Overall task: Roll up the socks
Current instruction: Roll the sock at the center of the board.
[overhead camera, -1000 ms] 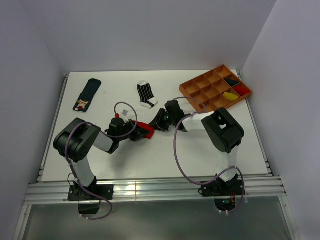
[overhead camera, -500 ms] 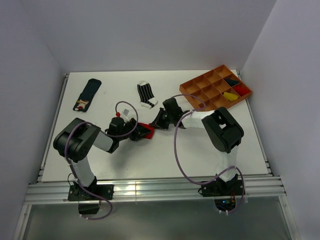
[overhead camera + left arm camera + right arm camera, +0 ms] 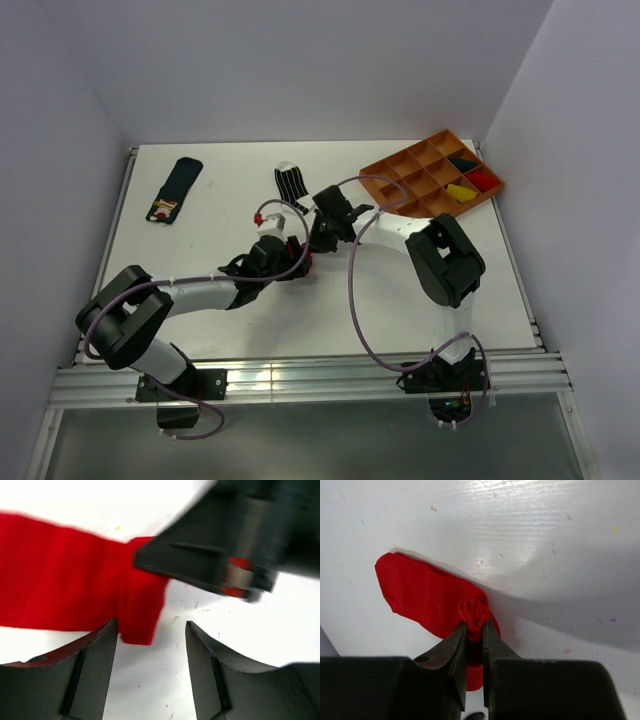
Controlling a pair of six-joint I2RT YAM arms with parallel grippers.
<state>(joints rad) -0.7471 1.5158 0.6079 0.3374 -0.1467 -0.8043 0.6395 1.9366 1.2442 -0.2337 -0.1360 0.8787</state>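
Mid-table, the left gripper [image 3: 150,630] stands with its matte black fingers spread, and the folded end of the red sock [image 3: 422,592] lies loose between them. Just beyond, the right gripper [image 3: 475,626] pinches a bunched knot of the same soft, fine-knit fabric in its narrow tips. The rest of the sock lies flat on the glossy white table [image 3: 190,250]. Farther back, a black-and-white striped sock [image 3: 291,188] and a flat navy sock [image 3: 177,186] rest well apart. An orange gridded tray [image 3: 432,150] sits at the far right.
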